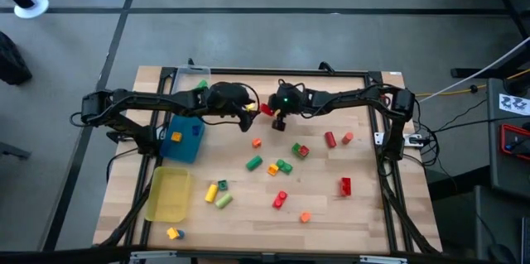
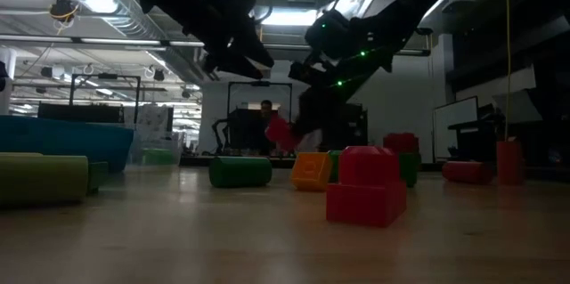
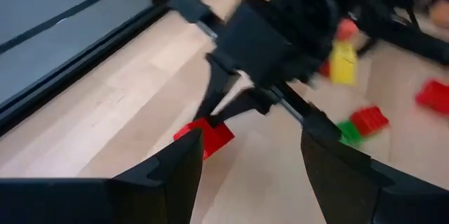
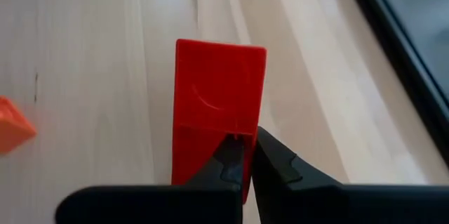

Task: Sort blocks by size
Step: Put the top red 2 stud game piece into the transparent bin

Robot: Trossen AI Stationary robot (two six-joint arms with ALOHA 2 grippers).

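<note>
Right wrist view showed the right claw (image 4: 242,155) clamped on a red plastic brick (image 4: 217,122); the handover needed the wide-open left claw (image 3: 245,164) centred around it above the wooden surface (image 1: 364,206).

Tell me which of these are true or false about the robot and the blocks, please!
1. The right gripper is pinching a red block. True.
2. The left gripper is holding a green block. False: its fingers are open and hold nothing.
3. The yellow tray is full of blocks. False: no blocks show in it.
4. An orange block lies on the blue tray. True.
5. All the blocks are already sorted in trays. False: most still lie scattered on the table.
</note>
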